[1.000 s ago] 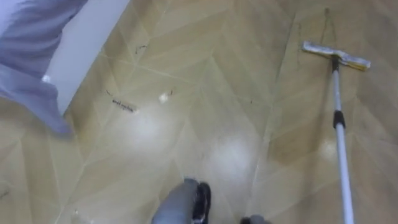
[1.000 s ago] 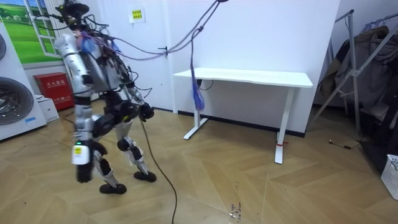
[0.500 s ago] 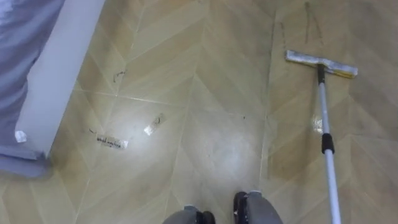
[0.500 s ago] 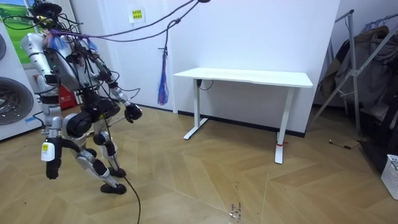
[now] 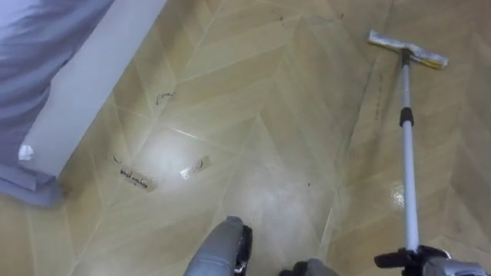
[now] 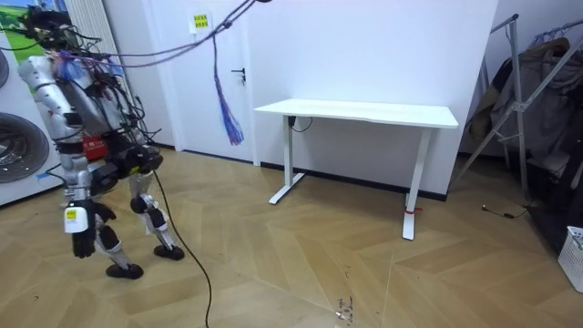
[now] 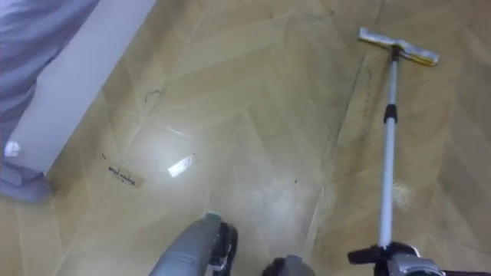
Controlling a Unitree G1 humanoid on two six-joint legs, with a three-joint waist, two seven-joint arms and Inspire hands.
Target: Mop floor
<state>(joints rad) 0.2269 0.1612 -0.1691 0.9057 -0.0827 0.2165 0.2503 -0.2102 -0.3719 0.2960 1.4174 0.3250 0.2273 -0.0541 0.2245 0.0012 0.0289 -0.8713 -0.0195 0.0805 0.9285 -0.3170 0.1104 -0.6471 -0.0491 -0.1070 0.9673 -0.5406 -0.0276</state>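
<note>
Right robot hand (image 5: 433, 261) closed round the near end of the mop (image 5: 406, 153) pole.
The mop is held out ahead on the robot's right, its flat head (image 5: 406, 48) laid on the wooden floor (image 5: 268, 115) well beyond the feet. Two small scraps (image 5: 138, 180) are seen on the floor further left. The left robot hand (image 6: 82, 244) is hung low beside the leg in the room view; its state cannot be told.

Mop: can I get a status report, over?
Right hand shut on mop pole. Head flat on floor, ahead. Scraps lying left of its path.
</note>
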